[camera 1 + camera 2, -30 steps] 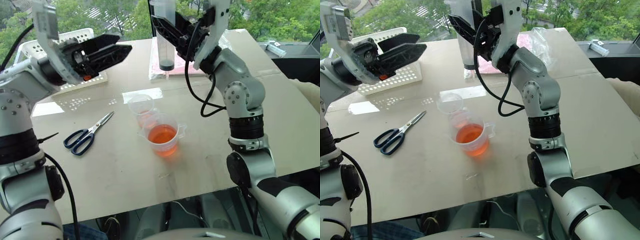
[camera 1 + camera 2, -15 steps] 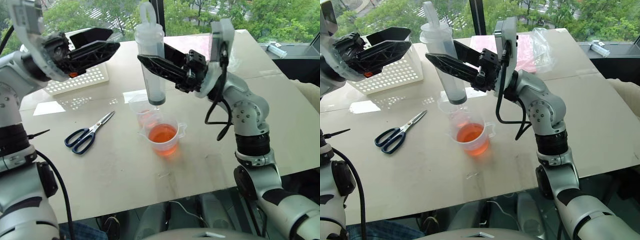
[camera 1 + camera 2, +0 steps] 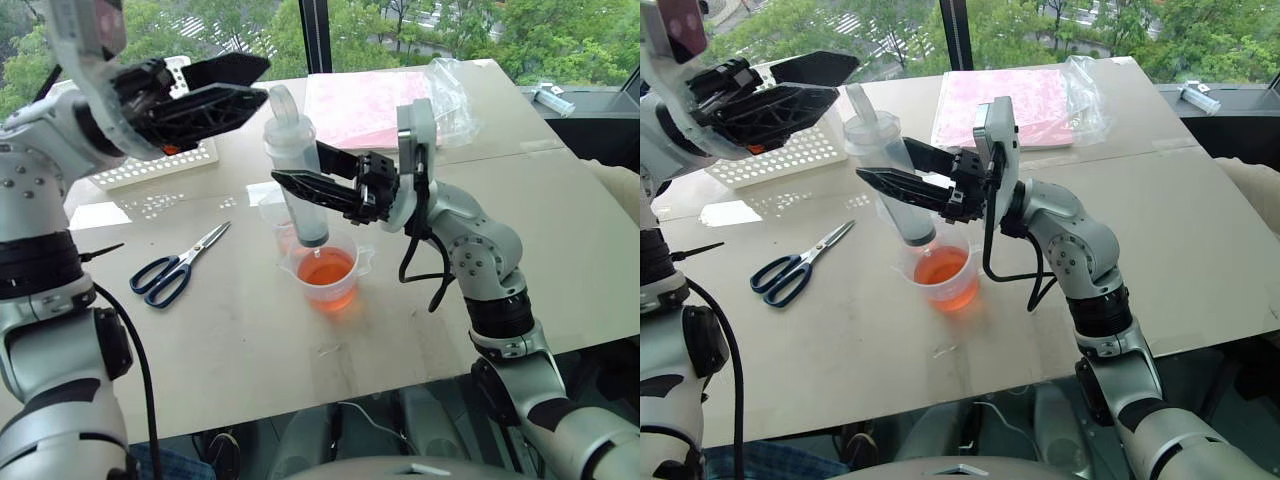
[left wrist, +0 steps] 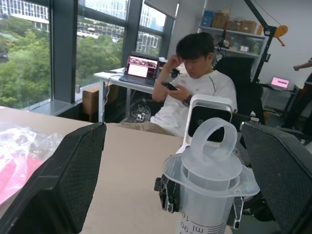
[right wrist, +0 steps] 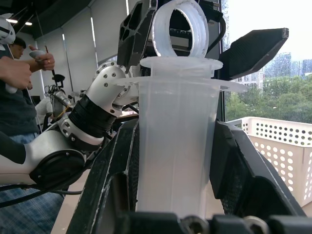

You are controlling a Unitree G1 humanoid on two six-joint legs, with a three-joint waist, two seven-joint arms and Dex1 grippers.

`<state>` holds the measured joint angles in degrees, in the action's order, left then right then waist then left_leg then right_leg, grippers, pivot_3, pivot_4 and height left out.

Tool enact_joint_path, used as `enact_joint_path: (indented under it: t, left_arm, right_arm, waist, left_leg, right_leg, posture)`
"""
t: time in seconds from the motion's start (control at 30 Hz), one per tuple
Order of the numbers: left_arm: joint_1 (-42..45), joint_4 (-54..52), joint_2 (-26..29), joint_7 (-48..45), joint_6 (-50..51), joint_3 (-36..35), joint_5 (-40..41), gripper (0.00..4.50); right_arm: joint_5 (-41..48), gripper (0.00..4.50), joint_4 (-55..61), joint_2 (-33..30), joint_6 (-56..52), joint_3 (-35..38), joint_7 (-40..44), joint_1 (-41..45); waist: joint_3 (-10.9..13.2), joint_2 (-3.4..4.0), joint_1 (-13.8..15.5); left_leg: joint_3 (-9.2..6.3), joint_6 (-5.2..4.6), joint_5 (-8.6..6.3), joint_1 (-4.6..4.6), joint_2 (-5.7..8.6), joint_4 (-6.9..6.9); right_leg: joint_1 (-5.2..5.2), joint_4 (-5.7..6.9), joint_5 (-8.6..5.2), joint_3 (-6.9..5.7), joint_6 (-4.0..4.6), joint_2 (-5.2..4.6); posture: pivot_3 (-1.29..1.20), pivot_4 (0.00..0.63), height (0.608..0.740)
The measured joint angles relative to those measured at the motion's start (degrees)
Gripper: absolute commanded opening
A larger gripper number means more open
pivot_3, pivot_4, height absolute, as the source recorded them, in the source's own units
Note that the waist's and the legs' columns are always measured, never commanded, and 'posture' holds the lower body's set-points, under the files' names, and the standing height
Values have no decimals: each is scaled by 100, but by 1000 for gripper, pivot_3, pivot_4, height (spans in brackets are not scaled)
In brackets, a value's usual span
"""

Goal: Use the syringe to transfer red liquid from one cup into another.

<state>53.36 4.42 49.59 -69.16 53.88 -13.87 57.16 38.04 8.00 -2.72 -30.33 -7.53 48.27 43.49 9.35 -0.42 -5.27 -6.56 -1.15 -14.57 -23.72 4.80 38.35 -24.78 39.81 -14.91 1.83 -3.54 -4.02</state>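
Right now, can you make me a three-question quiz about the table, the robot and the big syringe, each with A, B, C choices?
1. Where is the nozzle of the large clear plastic syringe?
A. Over the wide clear spouted cup of orange-red liquid
B. In the white perforated basket
C. Beside the blue-handled scissors

2. How many clear cups stand on the table?
A. One
B. Two
C. Four

3. What is the robot's left hand doing?
A. Gripping the scissors
B. Squeezing a cup
C. Standing open, near the syringe's plunger ring

Answers: 1 A, the tip hangs just above the liquid. 2 B, a narrower plain cup stands behind the spouted one. 3 C, its fingers are spread, while the right hand grips the barrel.
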Motion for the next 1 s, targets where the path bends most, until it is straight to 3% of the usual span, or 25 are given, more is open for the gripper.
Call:
enact_joint_path:
  t: [0.3, 0.47, 0.5, 0.6, 0.63, 1.0]
  left_arm:
    - [97, 66, -78, -342, -235, 435, -471, 4500]
    - [174, 93, -164, -499, -248, 444, -486, 2167]
    - [174, 82, -164, -521, -247, 444, -465, 1884]
    - [179, 96, -149, -572, -252, 334, -411, 321]
    - [180, 106, -120, -580, -256, 297, -412, 55]
    - [147, 81, -56, -664, -227, 328, -528, 55]
  right_arm:
    - [-100, 1538, 0, -21, 165, -68, 10, -134]
    - [-166, 1538, -38, -30, 176, -54, -36, -165]
    - [-175, 1538, -44, -32, 176, -52, -38, -188]
    - [-209, 1538, -70, -60, 174, -69, -25, -264]
    - [-211, 1538, -72, -65, 174, -71, -6, -274]
    - [-376, 1538, -83, -74, 237, -104, 61, -293]
  waist:
    - [0, 0, 13]
    - [0, 0, 15]
    - [0, 0, 14]
    - [0, 0, 0]
    - [0, 0, -2]
    - [0, 0, 25]
  left_leg:
    - [-1, 0, 0, -1, 0, 0]
    - [0, 0, 0, -1, 0, 0]
    - [0, 0, 0, -1, 0, 0]
    - [0, 0, 0, -1, -1, 0]
    - [0, 0, 0, -1, -1, 0]
    - [0, 0, 0, 0, 0, 1]
  right_leg:
    - [0, -1, 0, -2, 0, 1]
    - [0, -1, 0, -1, 0, 0]
    - [0, -1, 0, -1, 0, 0]
    - [0, -1, 0, -1, 0, 1]
    - [0, -1, 0, 0, 0, 1]
    - [0, -1, 0, -1, 0, 1]
  posture:
    - [0, 150, 740]
    - [0, 150, 740]
    - [0, 150, 740]
    - [0, 150, 740]
    - [0, 150, 740]
    - [0, 150, 740]
